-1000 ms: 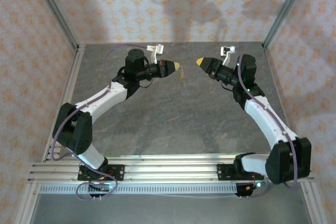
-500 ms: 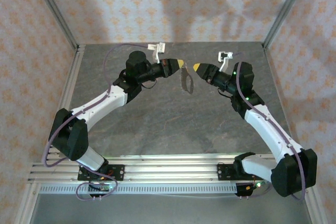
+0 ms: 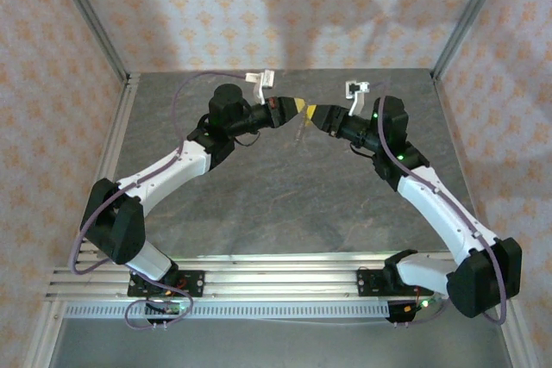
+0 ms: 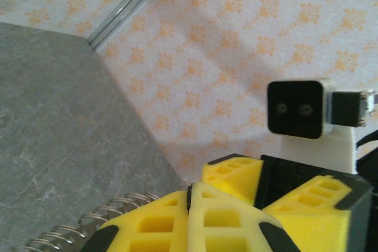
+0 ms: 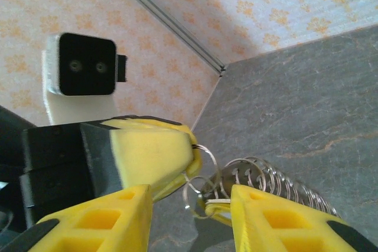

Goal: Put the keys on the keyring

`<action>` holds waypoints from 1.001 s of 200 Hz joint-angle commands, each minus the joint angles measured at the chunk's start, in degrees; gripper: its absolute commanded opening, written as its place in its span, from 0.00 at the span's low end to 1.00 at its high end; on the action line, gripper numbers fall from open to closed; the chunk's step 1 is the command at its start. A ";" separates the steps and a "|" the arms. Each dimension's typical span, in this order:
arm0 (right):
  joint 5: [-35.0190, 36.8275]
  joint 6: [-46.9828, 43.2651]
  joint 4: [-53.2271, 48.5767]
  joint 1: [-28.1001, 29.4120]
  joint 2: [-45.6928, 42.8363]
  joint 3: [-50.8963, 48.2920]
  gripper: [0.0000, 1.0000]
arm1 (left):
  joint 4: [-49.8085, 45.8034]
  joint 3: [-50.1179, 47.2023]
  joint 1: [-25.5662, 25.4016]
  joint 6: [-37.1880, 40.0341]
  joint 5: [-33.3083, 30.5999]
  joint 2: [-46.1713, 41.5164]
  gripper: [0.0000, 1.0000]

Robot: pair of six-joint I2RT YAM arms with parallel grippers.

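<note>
My left gripper (image 3: 299,105) is held up over the back of the table, shut on the keyring (image 5: 204,153), a set of thin grey wire loops with a coiled wire spring (image 5: 269,182) hanging off them. In the left wrist view its fingers (image 4: 190,193) are pressed together on a thin dark edge, with the coil (image 4: 88,228) low at the left. My right gripper (image 3: 312,113) meets it tip to tip; its open fingers (image 5: 190,198) stand on either side of the loops. A small yellowish piece with a metal blade, seemingly the key (image 5: 215,208), hangs against my right finger.
The grey stone-patterned table (image 3: 285,204) lies below both grippers, bounded by patterned walls with metal corner posts (image 3: 466,15). Each wrist camera sees the other arm's white camera block (image 4: 295,109) (image 5: 82,66) close by.
Both arms have swung inward and the right gripper has closed the gap to the left gripper's tip. The keyring has stayed in the left gripper, dangling below it.
</note>
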 commanded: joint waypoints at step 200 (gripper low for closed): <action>3.31 -6.08 -4.37 7.85 2.19 4.46 0.00 | 2.81 2.24 -1.23 -0.35 -2.32 -1.51 0.00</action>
